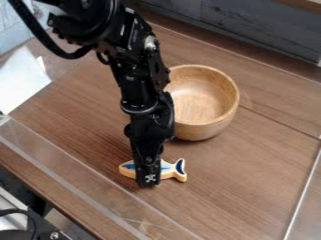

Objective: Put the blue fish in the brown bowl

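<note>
The blue fish [175,170] lies flat on the wooden table near its front edge, tail pointing right. My gripper [149,175] points straight down onto the fish's middle, and its black fingers are shut on the fish, hiding only part of its body. The fish still rests on the table surface. The brown bowl [213,114] stands behind and to the right of the gripper, upright and with nothing inside. The black arm rises from the gripper toward the upper left.
The brown wooden table [251,197] has a light front edge running diagonally at lower left. A white sheet [19,80] lies at the far left. Black cables loop at the top left beside the arm.
</note>
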### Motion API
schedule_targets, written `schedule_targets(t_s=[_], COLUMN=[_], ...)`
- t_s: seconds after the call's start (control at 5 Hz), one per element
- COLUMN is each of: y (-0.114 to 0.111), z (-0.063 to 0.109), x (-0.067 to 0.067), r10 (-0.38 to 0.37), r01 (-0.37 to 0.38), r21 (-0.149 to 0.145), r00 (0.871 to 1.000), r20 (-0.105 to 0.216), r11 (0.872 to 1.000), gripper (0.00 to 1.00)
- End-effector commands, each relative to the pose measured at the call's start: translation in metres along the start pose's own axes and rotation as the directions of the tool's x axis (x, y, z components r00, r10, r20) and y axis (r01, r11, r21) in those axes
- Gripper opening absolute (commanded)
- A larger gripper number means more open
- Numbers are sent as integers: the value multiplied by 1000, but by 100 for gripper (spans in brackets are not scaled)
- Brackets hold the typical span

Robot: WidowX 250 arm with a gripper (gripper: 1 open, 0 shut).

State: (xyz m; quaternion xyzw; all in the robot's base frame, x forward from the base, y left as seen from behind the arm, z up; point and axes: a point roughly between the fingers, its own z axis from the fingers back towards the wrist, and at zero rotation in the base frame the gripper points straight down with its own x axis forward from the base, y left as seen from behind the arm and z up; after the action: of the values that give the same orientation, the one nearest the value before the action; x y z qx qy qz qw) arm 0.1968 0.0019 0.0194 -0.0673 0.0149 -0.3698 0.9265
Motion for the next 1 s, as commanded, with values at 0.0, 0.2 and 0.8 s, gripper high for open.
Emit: schedule_targets(t_s=[0.0, 0.2, 0.8], y=[4, 4, 3], z=[4, 3, 2], x=[2, 2, 2], r10=[1, 5, 20], r01=[-1, -6, -20], r21=[12, 8, -5], r00=[1000, 1000, 999], r20=[23, 29, 43], r11=[1000, 1000, 1000], gripper=[0, 0, 0])
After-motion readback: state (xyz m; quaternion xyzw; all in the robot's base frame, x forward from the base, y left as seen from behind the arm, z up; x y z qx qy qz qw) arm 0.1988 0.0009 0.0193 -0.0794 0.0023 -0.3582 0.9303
